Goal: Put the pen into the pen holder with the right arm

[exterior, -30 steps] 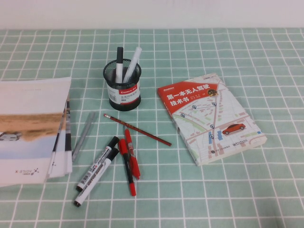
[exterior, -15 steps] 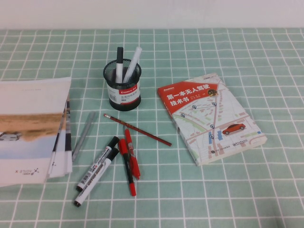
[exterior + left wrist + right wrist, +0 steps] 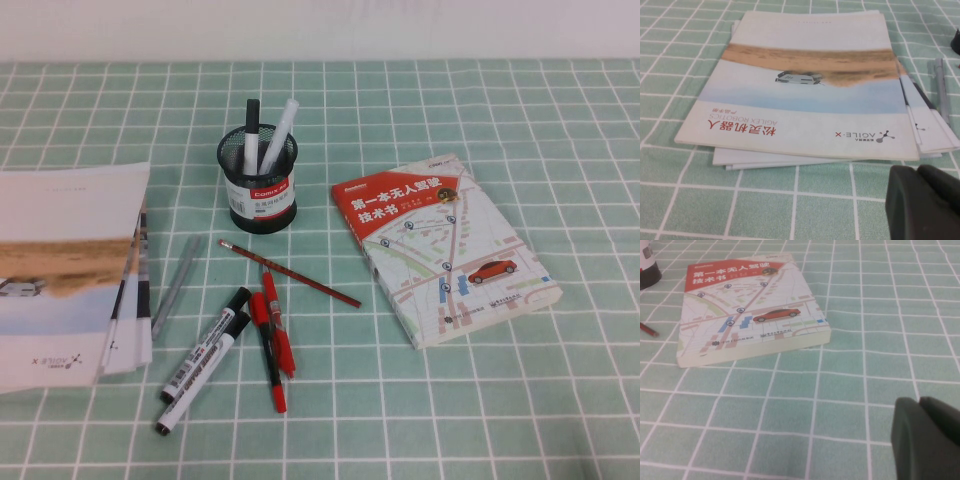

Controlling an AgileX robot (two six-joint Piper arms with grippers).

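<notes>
Two pens in the cup: the pen (image 3: 251, 128), white-barrelled with its long black cap uppermost, stands in the pen holder (image 3: 258, 185) beside a whitish-grey pen (image 3: 279, 134) that leans toward the right.
Pen holder: black wire mesh with a red-and-white band, upright on the green checked tablecloth (image 3: 560, 120), behind the loose pens and left of the book.
Right gripper (image 3: 919, 405): out of the high view; its wrist camera shows it low over bare cloth, apart from the book (image 3: 444, 245), black fingers pressed together with only a seam between them, holding nothing.
Left gripper (image 3: 916, 175): also out of the high view; its wrist camera shows it low over the cloth near a corner of the brochure stack (image 3: 65, 270), fingers likewise closed and empty.
On the cloth: a red pencil (image 3: 290, 273) lies slantwise in front of the holder; two red pens (image 3: 272, 335) and two black-capped markers (image 3: 205, 355) lie nearer the robot; a grey pen (image 3: 178, 285) lies just beside the brochures.
</notes>
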